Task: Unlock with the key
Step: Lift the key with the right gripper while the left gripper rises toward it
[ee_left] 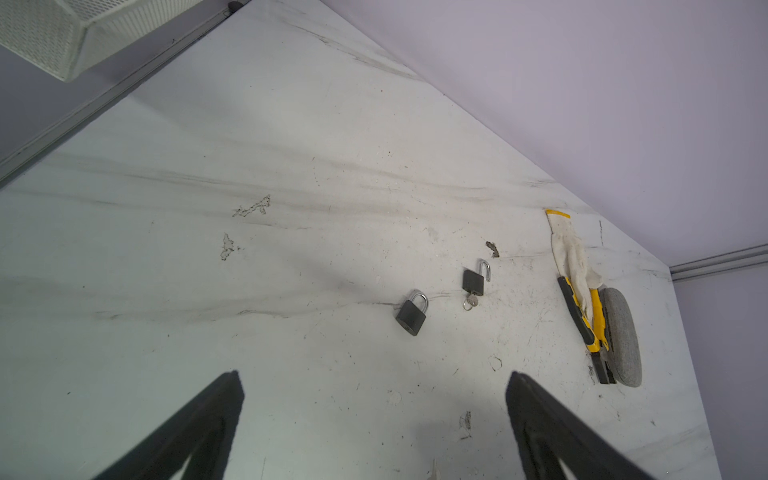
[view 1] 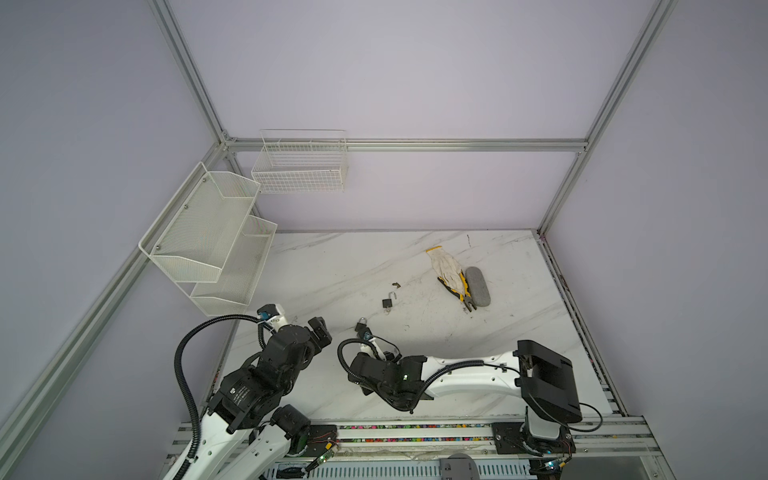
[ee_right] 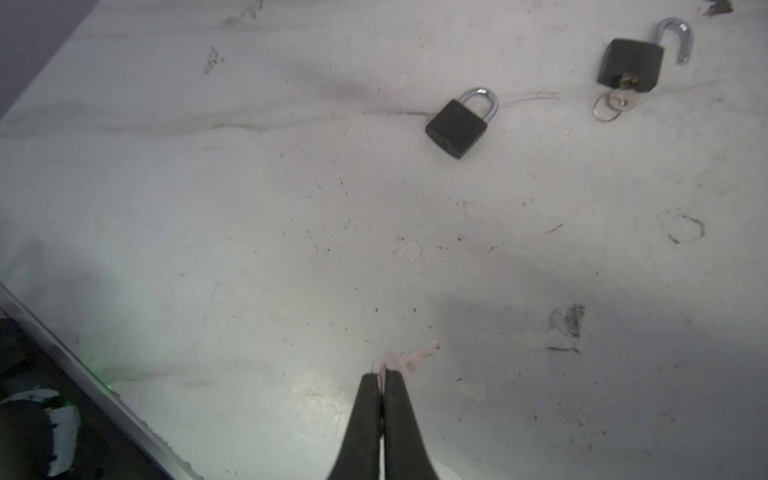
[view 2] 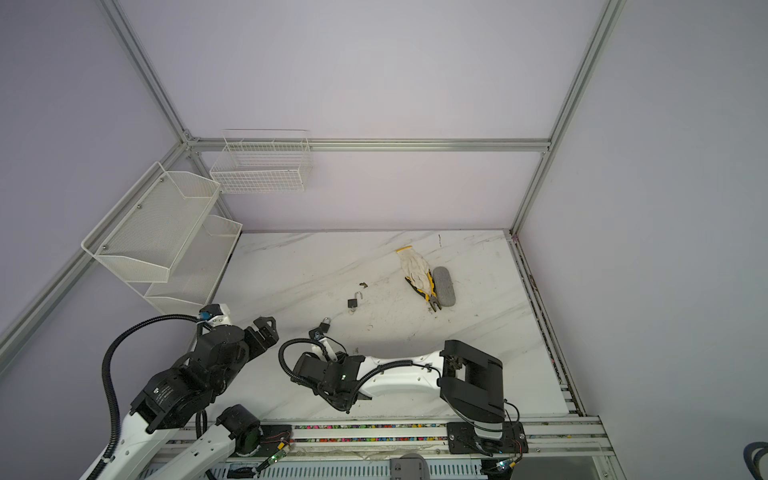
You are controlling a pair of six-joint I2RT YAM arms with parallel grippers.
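On the white marble-look tabletop (view 1: 415,266), with a two-tier mesh shelf (view 1: 199,232) and a wire basket (view 1: 299,170) fixed to the frame behind it, both arms sit at the near edge. The left gripper (ee_left: 374,399) hangs clear of the surface with its jaws spread wide and nothing between them. The right gripper (ee_right: 384,376) is low over the table with its jaws pressed together on the head end of the key (ee_right: 419,353), whose blade sticks out at a slant to one side. Far back lie a glove (view 1: 446,266), pliers (view 1: 461,291) and a grey oval block (view 1: 478,286). Ahead of the right gripper is the shut padlock (ee_right: 457,126), lying flat; beyond it is an open padlock (ee_right: 629,62) with a second key (ee_right: 619,97) in its base. The likely trouble: the pinch is narrow and near the ring, so the key may swivel on contact, and its slanted blade would miss the keyway. The shut padlock is also loose and unheld, so a push would probably slide it away. Small white print shows on the left arm's joint housing in both top views but is too small to read; neither padlock shows legible marking.
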